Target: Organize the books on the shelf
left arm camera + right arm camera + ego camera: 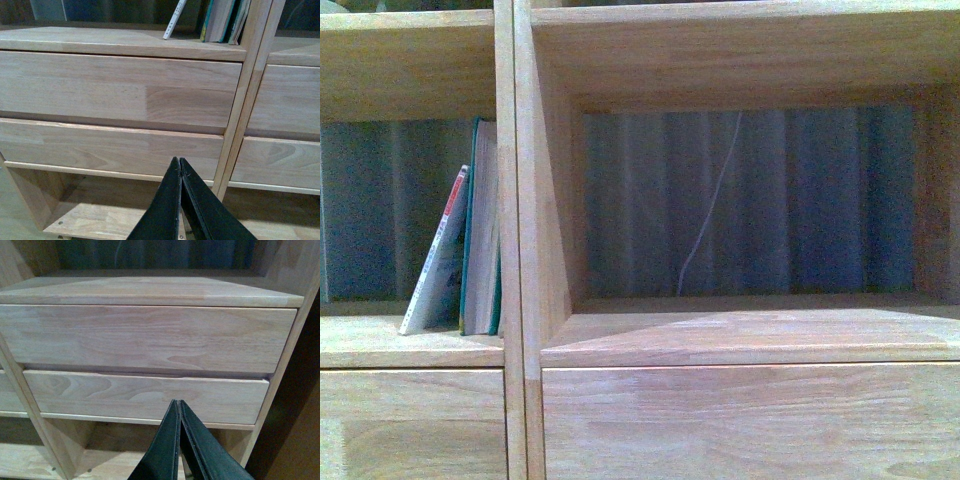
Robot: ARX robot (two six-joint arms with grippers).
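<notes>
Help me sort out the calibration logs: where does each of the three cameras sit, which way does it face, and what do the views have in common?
Front view: on the robot's body, facing the shelf at compartment height; thin white book leans on the teal book; no arm shows.
Left wrist view: low, looking at the drawer fronts; shut left gripper shows.
Right wrist view: low, facing drawers under the empty compartment; shut right gripper shows.
Shared: front and left wrist views both show the two books.
</notes>
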